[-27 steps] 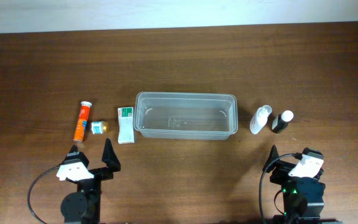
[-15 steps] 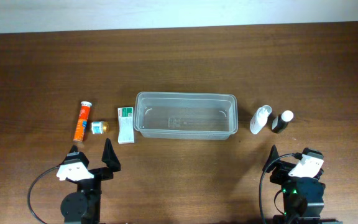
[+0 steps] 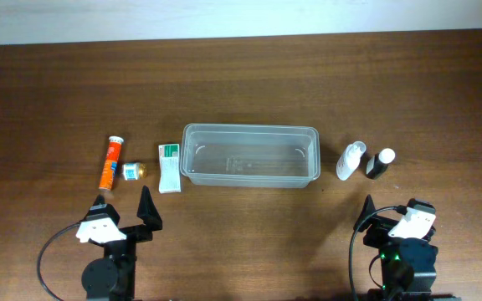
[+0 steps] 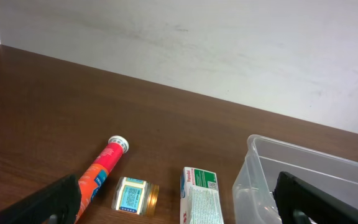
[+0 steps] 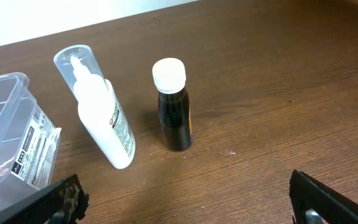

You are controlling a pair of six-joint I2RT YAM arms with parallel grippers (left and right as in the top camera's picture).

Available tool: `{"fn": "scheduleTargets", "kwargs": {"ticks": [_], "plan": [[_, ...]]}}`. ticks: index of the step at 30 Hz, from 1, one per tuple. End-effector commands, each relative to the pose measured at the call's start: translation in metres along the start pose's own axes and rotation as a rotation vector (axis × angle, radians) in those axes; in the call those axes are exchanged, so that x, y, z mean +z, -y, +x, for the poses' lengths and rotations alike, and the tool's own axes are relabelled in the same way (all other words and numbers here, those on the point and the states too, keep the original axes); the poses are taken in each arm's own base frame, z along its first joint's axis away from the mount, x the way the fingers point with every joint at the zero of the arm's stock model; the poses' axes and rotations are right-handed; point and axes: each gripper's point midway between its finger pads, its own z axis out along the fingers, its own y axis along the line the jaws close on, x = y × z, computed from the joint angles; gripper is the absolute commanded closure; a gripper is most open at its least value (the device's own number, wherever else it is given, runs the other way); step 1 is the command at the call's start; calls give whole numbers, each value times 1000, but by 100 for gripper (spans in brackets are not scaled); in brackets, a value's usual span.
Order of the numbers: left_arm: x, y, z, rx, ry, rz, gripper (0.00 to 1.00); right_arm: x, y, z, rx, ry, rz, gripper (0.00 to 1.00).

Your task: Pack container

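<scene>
1. The bench (image 3: 241, 92) is dark brown wood.
2. The clear container (image 3: 249, 127) sits at its middle.
3. Left of the container lie an orange tube (image 3: 110, 163), a small jar (image 3: 132, 171) and a white-and-green packet (image 3: 169, 167), the packet just beside the container.
4. To the right are a white bottle (image 3: 351, 160) and a white-capped dark bottle (image 3: 380, 163), close together.

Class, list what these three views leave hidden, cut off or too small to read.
Overhead: print on the orange tube, small jar and packet is too small to read.
Left wrist: the container runs off the right edge; the left end effector covers the tube's lower end.
Right wrist: only the container's corner shows, cut by the left edge.
</scene>
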Motion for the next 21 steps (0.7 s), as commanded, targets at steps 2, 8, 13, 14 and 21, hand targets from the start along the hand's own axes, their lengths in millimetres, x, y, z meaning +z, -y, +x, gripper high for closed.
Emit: {"fn": "scheduleTargets", "kwargs": {"ticks": [2,8,13,14,21], "plan": [[0,2,2,13,-2,12,0,1,1,1,0,6,1,2],[0,2,2,13,-2,12,0,1,-4,-3,3,18,-26,2],[0,2,2,13,-2,12,0,-8,-30,-32,16,112,-167,2],[0,2,2,13,-2,12,0,-11,-32,-38,17,127,-181,2],[0,2,2,13,-2,12,0,-39,-39,-94,-48,122,-177,2]]}}
